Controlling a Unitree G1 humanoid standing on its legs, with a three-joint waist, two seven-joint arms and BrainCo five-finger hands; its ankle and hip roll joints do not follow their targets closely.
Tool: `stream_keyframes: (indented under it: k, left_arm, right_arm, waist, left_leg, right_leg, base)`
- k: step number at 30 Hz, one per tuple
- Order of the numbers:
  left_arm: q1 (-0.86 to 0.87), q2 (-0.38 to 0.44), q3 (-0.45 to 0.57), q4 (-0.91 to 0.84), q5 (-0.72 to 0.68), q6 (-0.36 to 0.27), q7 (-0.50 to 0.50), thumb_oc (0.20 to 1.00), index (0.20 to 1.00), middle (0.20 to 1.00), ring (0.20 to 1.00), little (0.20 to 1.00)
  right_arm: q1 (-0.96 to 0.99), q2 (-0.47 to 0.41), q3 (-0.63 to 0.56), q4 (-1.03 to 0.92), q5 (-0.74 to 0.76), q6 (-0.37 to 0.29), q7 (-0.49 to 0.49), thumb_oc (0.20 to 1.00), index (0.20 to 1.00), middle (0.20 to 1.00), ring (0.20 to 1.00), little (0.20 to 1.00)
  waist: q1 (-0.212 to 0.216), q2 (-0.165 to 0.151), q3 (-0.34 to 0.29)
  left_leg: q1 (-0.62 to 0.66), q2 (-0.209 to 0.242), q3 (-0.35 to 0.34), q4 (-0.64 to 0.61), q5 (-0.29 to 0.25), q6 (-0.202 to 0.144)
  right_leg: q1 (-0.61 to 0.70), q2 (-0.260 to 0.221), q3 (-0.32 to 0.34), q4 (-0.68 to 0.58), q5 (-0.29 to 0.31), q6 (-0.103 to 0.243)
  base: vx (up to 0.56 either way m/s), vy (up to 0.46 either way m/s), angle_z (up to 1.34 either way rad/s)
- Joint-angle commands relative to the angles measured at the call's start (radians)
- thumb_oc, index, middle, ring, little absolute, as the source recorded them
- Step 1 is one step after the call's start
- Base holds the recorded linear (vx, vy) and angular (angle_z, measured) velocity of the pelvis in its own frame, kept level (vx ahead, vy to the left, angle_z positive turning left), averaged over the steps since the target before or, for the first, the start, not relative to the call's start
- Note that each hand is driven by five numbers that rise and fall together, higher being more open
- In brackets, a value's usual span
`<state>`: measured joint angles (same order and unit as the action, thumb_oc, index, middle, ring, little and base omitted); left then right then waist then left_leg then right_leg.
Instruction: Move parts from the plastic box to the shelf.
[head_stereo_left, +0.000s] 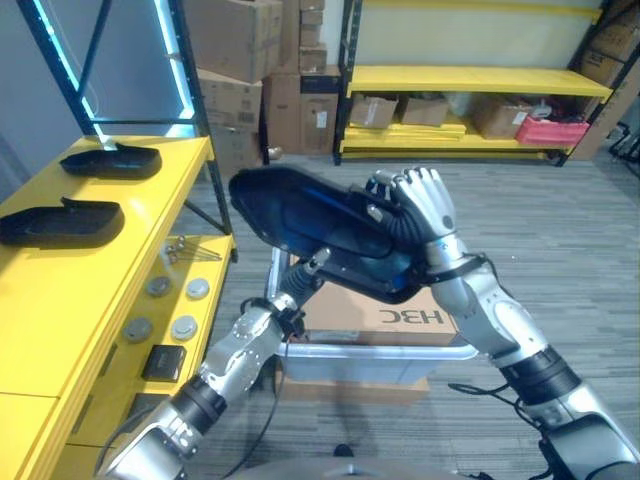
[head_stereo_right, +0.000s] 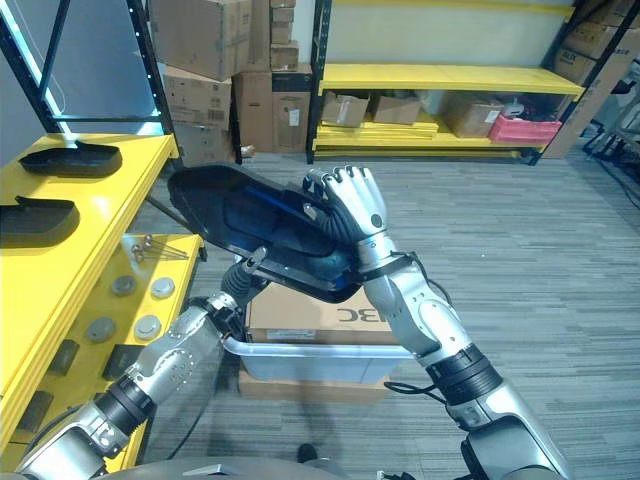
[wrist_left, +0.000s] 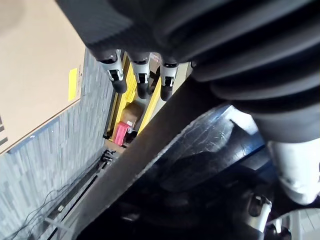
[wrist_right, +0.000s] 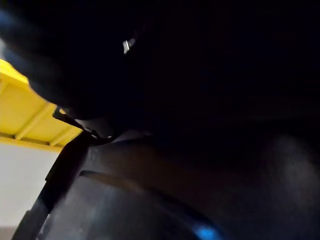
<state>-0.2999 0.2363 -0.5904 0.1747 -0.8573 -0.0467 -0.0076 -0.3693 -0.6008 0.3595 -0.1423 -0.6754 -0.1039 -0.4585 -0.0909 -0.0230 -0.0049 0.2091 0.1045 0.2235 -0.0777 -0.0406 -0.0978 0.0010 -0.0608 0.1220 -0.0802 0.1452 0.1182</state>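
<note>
One large black plastic part (head_stereo_left: 310, 215) is held in the air above the clear plastic box (head_stereo_left: 375, 355), its long axis running left to right and its left end nearest the yellow shelf (head_stereo_left: 60, 290). The right hand (head_stereo_left: 420, 205) curls its fingers over the part's right end. The left hand (wrist_left: 145, 75) supports it from beneath, fingers fairly straight. Two matching parts (head_stereo_left: 60, 220) already lie on the shelf, to the left.

Silver-grey arms (dark ribbed wrist covers)

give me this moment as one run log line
black part lifted above plastic box | right hand fingers curled on it | left hand beneath | two parts on shelf
</note>
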Motion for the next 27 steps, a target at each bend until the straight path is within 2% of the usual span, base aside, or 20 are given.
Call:
stream_keyframes:
  k: [1,2,3,8,13,15,19,23,25,26,27]
  left_arm:
    - [-0.142,-0.040,-0.038,0.049,0.082,-0.092,0.058,0.893,0.893,0.893,0.893,0.893]
    - [-0.154,-0.044,-0.036,0.051,0.150,-0.113,0.093,0.423,0.423,0.423,0.423,0.423]
    - [-0.153,-0.044,-0.036,0.051,0.151,-0.113,0.094,0.200,0.200,0.200,0.200,0.200]
    - [-0.168,-0.034,-0.032,0.034,0.356,-0.174,0.189,0.200,0.200,0.200,0.200,0.200]
    - [-0.167,-0.031,-0.031,0.034,0.374,-0.178,0.198,0.200,0.200,0.200,0.200,0.200]
    - [-0.161,-0.008,-0.018,0.021,0.462,-0.190,0.209,0.200,0.200,0.200,0.200,0.200]
    - [-0.141,0.020,0.012,-0.007,0.505,-0.202,0.217,0.200,0.200,0.200,0.200,0.200]
    - [-0.115,0.074,0.055,-0.071,0.599,-0.226,0.238,0.200,0.200,0.200,0.200,0.200]
    - [-0.094,0.125,0.094,-0.139,0.694,-0.236,0.267,0.200,0.200,0.200,0.200,0.200]
    - [-0.073,0.185,0.144,-0.217,0.791,-0.250,0.298,0.200,0.200,0.200,0.200,0.200]
    - [-0.069,0.187,0.146,-0.222,0.792,-0.247,0.298,0.200,0.200,0.200,0.200,0.200]
  right_arm:
    - [-0.083,0.047,-0.022,-0.101,0.111,-0.051,-0.019,0.200,0.200,0.200,0.200,0.200]
    - [-0.067,0.073,-0.011,-0.123,0.149,-0.063,-0.018,0.200,0.200,0.200,0.200,0.200]
    - [-0.066,0.073,-0.012,-0.124,0.149,-0.063,-0.017,0.200,0.200,0.200,0.200,0.200]
    - [0.017,0.132,-0.007,-0.175,0.284,-0.113,-0.037,0.200,0.200,0.200,0.200,0.200]
    - [0.027,0.135,-0.007,-0.180,0.303,-0.120,-0.037,0.200,0.200,0.200,0.200,0.200]
    - [0.082,0.147,-0.010,-0.208,0.395,-0.162,-0.016,0.200,0.200,0.200,0.200,0.200]
    - [0.121,0.146,-0.020,-0.228,0.464,-0.191,0.021,0.200,0.200,0.200,0.200,0.200]
    - [0.136,0.137,-0.016,-0.244,0.513,-0.231,0.056,0.200,0.200,0.200,0.200,0.200]
    - [0.132,0.138,-0.013,-0.242,0.540,-0.245,0.074,0.200,0.200,0.200,0.200,0.200]
    - [0.123,0.146,-0.007,-0.239,0.575,-0.261,0.100,0.200,0.200,0.200,0.200,0.200]
    - [0.121,0.148,-0.005,-0.238,0.575,-0.261,0.101,0.200,0.200,0.200,0.200,0.200]
  waist:
    - [0.022,-0.003,-0.006]
    - [0.022,-0.004,-0.002]
    - [0.021,-0.004,-0.003]
    - [0.011,-0.008,0.014]
    - [0.011,-0.008,0.015]
    - [0.005,-0.004,0.019]
    - [0.005,-0.004,0.026]
    - [0.019,-0.004,0.037]
    - [0.030,-0.004,0.044]
    - [0.056,-0.003,0.063]
    - [0.051,-0.004,0.063]
  left_leg:
    - [-0.021,0.015,0.005,0.135,-0.135,0.028]
    - [-0.026,0.015,0.002,0.138,-0.135,0.029]
    - [-0.026,0.015,0.002,0.139,-0.135,0.029]
    - [-0.041,0.015,0.003,0.148,-0.133,0.030]
    - [-0.042,0.016,0.006,0.149,-0.133,0.029]
    - [-0.045,0.017,0.015,0.155,-0.133,0.029]
    - [-0.050,0.019,0.018,0.159,-0.131,0.026]
    - [-0.058,0.026,0.011,0.164,-0.126,0.022]
    - [-0.065,0.031,-0.001,0.166,-0.122,0.019]
    - [-0.079,0.039,-0.024,0.175,-0.116,0.014]
    - [-0.081,0.039,-0.028,0.178,-0.116,0.013]
  right_leg:
    - [0.002,-0.030,-0.024,0.214,-0.265,0.066]
    - [-0.003,-0.031,-0.023,0.216,-0.264,0.065]
    - [-0.003,-0.032,-0.024,0.217,-0.264,0.065]
    - [-0.024,-0.034,-0.019,0.227,-0.263,0.066]
    - [-0.028,-0.033,-0.017,0.230,-0.263,0.066]
    - [-0.043,-0.029,-0.009,0.238,-0.265,0.065]
    - [-0.053,-0.027,-0.005,0.242,-0.265,0.063]
    - [-0.060,-0.024,-0.009,0.254,-0.272,0.059]
    - [-0.068,-0.022,-0.019,0.273,-0.284,0.056]
    - [-0.076,-0.023,-0.034,0.298,-0.296,0.050]
    - [-0.075,-0.024,-0.038,0.301,-0.298,0.050]
  base:
    - [-0.03,-0.009,0.01]
    - [0.00,0.000,0.00]
    - [0.00,0.000,0.00]
    - [-0.03,-0.012,-0.01]
    - [-0.01,-0.003,0.00]
    - [-0.04,-0.034,-0.02]
    - [-0.02,-0.037,-0.14]
    - [-0.02,-0.054,-0.03]
    - [-0.04,-0.097,0.02]
    - [-0.05,-0.100,0.10]
    - [-0.05,-0.119,0.27]
